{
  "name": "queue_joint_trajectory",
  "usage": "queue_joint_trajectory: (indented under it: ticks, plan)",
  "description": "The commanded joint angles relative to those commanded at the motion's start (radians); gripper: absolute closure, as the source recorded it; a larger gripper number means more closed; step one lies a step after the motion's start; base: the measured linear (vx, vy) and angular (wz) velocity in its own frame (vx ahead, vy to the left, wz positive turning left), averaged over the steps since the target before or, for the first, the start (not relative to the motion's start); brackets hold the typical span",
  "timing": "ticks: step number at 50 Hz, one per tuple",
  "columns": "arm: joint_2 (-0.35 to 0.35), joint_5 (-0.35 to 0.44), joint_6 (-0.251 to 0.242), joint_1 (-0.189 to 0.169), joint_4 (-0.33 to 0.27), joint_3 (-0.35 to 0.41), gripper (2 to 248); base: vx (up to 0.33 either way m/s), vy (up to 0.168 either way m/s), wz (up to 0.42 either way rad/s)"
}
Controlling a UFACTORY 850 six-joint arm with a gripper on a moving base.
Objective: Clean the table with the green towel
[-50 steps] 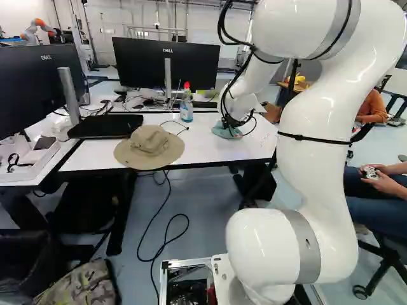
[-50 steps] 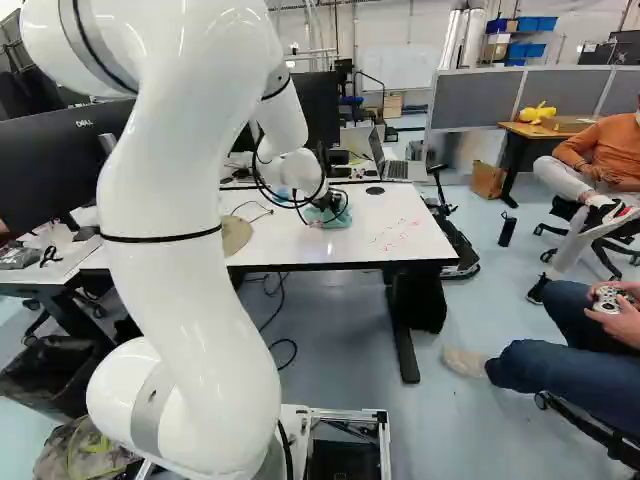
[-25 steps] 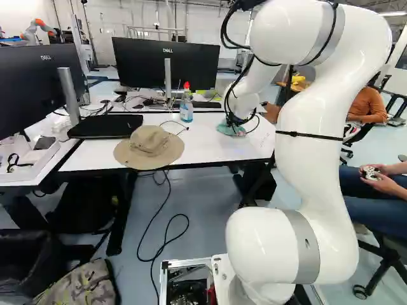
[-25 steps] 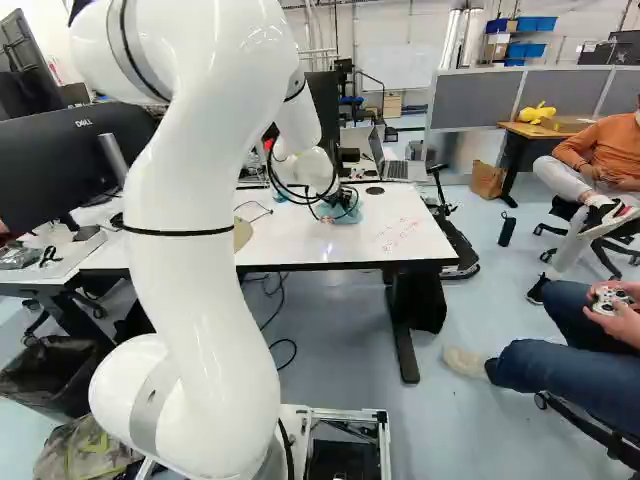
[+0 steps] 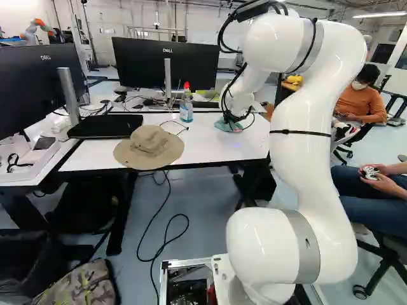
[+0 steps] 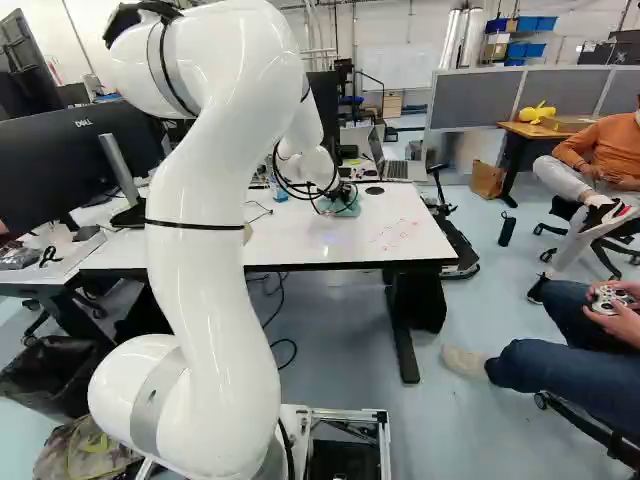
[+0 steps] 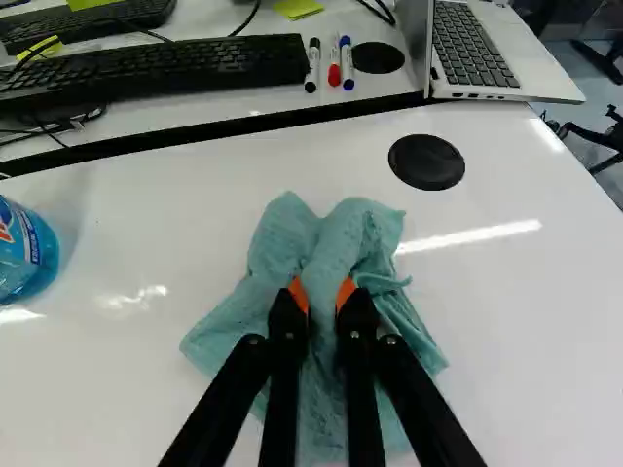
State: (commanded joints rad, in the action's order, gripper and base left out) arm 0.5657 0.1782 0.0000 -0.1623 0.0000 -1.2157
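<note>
A white tabletop [image 6: 400, 250] takes up the middle of the room in front of me, with the big white arm [image 5: 302, 133] curving up and reaching out over it. At the left of the left base view, one dark monitor [image 5: 32, 95] stands close; another dark monitor [image 5: 184, 65] rises on the surface beyond the tabletop. Down on the floor at the left of the right base view sits a black bin [image 6: 50, 370], and a camouflage bag [image 5: 79, 286] lies near it. An open laptop [image 7: 477, 49] rests across the gap from the tabletop, and a black keyboard [image 7: 195, 68] lies on that same far surface.

A floppy tan hat [image 5: 149, 143] lies by the near edge of the tabletop. The green towel [image 7: 350, 229] is on the tabletop too, at the arm's far end — a rumpled heap with its corners splayed out. The black pincer [image 6: 340, 192] has a thick fold of it pinched between both fingers, an orange pad [image 7: 299, 294] against either side.

A blue bottle [image 5: 186, 109] with a red top stands near the towel, and a round black disc [image 7: 426, 161] lies just beyond the cloth — three markers [image 7: 334, 64] are lined up past the gap, between keyboard and laptop. Some faint red marks [image 6: 398, 230] show on the white surface, to the towel's right in the right base view.
</note>
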Motion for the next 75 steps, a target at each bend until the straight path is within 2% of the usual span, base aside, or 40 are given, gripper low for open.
queue_joint_trajectory:
  ticks: [18,36,56,75]
  plan:
    - [0.040,0.000,0.000,0.040,0.000,-0.054,203,0.000,0.000,0.000]
    - [0.041,0.000,0.000,0.086,0.000,-0.056,203,0.000,0.000,0.000]
    - [-0.003,0.000,0.000,0.132,0.000,0.004,203,0.000,0.000,0.000]
    - [-0.077,0.000,0.000,0.152,0.000,0.103,203,0.000,0.000,0.000]
